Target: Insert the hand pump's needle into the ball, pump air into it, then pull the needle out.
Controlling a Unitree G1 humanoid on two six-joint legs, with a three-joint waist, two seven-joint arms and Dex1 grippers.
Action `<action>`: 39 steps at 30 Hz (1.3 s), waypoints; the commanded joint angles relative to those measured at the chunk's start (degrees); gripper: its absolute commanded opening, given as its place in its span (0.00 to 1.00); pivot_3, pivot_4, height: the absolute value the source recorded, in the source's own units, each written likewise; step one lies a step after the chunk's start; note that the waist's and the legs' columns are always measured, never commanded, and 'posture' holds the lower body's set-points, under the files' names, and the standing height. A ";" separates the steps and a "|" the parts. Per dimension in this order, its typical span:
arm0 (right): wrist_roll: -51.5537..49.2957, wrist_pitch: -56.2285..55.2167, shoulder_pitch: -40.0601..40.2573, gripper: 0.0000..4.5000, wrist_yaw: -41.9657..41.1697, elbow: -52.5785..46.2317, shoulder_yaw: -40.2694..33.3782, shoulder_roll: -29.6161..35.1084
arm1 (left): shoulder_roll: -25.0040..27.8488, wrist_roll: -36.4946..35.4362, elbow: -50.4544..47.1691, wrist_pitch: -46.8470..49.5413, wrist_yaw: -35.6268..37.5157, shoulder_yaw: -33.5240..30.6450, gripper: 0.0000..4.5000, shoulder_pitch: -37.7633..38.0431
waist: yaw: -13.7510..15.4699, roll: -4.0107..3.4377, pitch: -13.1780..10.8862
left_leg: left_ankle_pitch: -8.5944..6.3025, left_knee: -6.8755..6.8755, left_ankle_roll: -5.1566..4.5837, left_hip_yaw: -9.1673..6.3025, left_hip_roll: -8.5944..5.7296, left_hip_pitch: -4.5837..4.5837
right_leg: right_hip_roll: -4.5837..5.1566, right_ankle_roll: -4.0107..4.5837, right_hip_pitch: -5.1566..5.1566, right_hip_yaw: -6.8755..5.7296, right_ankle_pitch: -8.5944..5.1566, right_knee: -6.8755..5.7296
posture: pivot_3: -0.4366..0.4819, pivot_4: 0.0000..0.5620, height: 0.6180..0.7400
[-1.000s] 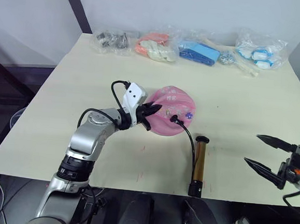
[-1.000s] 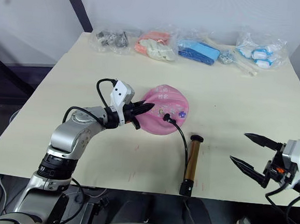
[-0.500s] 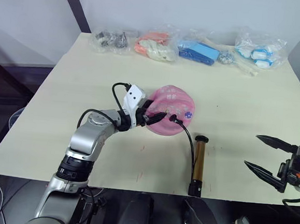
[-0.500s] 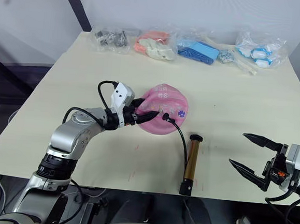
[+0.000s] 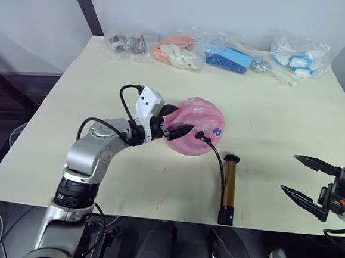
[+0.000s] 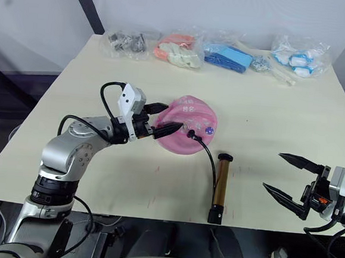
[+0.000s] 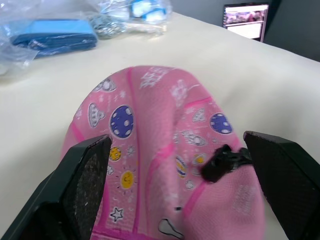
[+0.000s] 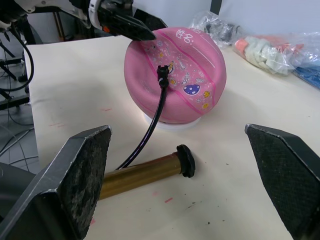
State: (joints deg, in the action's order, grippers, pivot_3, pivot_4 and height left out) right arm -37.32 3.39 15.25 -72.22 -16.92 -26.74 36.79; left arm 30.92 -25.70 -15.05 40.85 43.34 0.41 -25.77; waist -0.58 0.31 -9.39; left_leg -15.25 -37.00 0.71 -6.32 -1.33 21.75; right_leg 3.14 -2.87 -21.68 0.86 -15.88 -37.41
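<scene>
One ball [image 5: 196, 134], pink and half slack, sits near the middle of the table [image 5: 280, 131] on a small white ring. The needle [image 8: 161, 76] looks already seated in its valve, black fitting against the rubber, and the hose [image 5: 219, 162] runs from there toward the near edge to the pump [image 5: 229, 189], which lies flat with its hose end closest to me.

So I judge insertion done and pumping as the step in hand. To do it well I'd keep the ball steady, so the fitting does not get levered sideways when the hose tugs, and have one end effector hold the pump's tube while the other works the handle in straight strokes along the barrel. The hose has little slack, so I'd lift the pump no further than needed.

My left end effector [image 5: 174, 121] is at the ball's left flank, fingers spread fully open with the pink skin between them; from the wrist view both fingers [image 7: 90, 175] bracket the ball, one close to the fitting, but I can't confirm contact. My right end effector [image 5: 306, 180] hangs wide open and empty over the table's near right part, well apart from the pump.

Bagged items [image 5: 229, 57] line the far edge, out of the way.
</scene>
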 commanded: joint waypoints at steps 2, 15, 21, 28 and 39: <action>-1.35 -1.38 0.48 1.00 -0.69 -0.40 -0.39 0.06 | 3.88 -5.60 -5.79 2.63 4.19 -2.68 0.99 0.86 | -0.04 0.00 -0.07 | -0.02 -0.09 -0.03 0.00 0.01 0.00 | -0.01 0.00 -0.01 0.01 0.00 -0.12 | 0.48 0.27 1.00; -2.92 -0.79 2.15 1.00 -1.17 -1.29 -0.56 0.37 | 13.81 -24.20 -20.12 16.31 8.80 -4.58 0.99 9.79 | -0.08 -0.02 -0.28 | -0.13 -0.25 -0.22 0.10 0.06 -0.05 | 0.00 0.02 -0.05 0.10 -0.01 -0.46 | 0.48 0.27 1.00; -3.18 -0.87 3.03 1.00 -1.98 -1.40 -1.22 0.83 | 12.74 -23.06 -23.69 17.74 3.57 -0.14 0.99 14.62 | -0.04 -0.01 -0.29 | -0.13 -0.27 -0.24 0.12 0.06 -0.06 | 0.00 0.02 -0.05 0.19 0.00 -0.46 | 0.48 0.27 1.00; -2.65 -1.46 4.33 1.00 -2.55 -1.79 -1.05 0.94 | 4.15 -20.14 -24.65 21.91 -10.37 8.27 0.99 15.49 | 0.17 -0.01 -0.29 | -0.14 -0.33 -0.24 0.13 0.06 -0.06 | 0.00 0.02 -0.02 0.33 0.00 -0.47 | 0.48 0.27 1.00; -2.64 -1.67 5.47 1.00 -1.99 -2.86 -1.03 0.79 | -4.93 -11.21 -22.89 24.22 -21.91 21.40 0.99 12.84 | 0.18 -0.02 -0.28 | -0.13 -0.36 -0.24 0.19 0.04 -0.08 | -0.03 0.02 -0.02 0.35 0.00 -0.53 | 0.48 0.27 1.00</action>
State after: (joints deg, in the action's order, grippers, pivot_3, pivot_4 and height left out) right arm -39.17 2.75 20.41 -74.24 -17.83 -26.71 37.11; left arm 27.40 -39.12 -37.68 64.98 23.30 19.06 -12.06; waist -0.40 0.29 -9.67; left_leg -15.38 -37.37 0.46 -6.13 -1.29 21.66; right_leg 3.11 -2.85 -21.70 1.21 -15.88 -37.94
